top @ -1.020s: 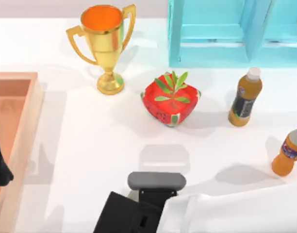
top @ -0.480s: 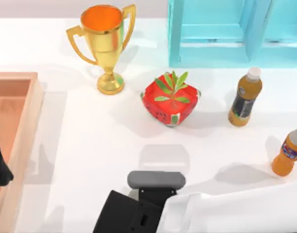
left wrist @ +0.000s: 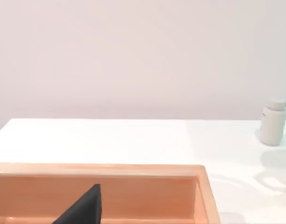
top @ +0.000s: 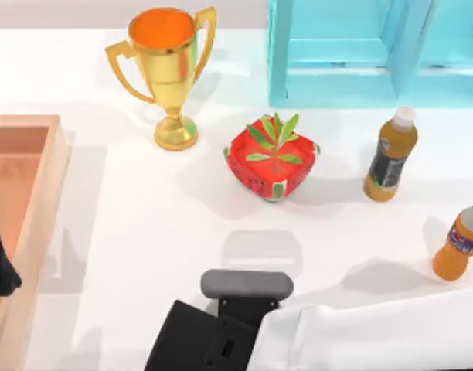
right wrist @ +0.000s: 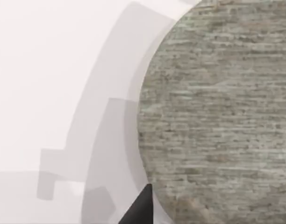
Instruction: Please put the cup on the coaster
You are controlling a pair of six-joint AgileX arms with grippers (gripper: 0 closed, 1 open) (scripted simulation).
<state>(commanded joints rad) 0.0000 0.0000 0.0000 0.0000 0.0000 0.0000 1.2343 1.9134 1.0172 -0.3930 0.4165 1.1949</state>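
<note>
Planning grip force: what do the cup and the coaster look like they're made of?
The cup looks like polished gold metal, or plated plastic: glossy highlights, orange inside. The coaster looks like matte grey stone, judging by its mottled, streaky surface.

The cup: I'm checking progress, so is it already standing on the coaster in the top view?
No, the cup stands on the bare white table at the back, left of the red pot.

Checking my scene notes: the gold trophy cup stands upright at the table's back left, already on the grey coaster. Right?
Not quite. The trophy cup stands upright at the back left, but on the bare table, as the top view shows, not on the coaster.
</note>
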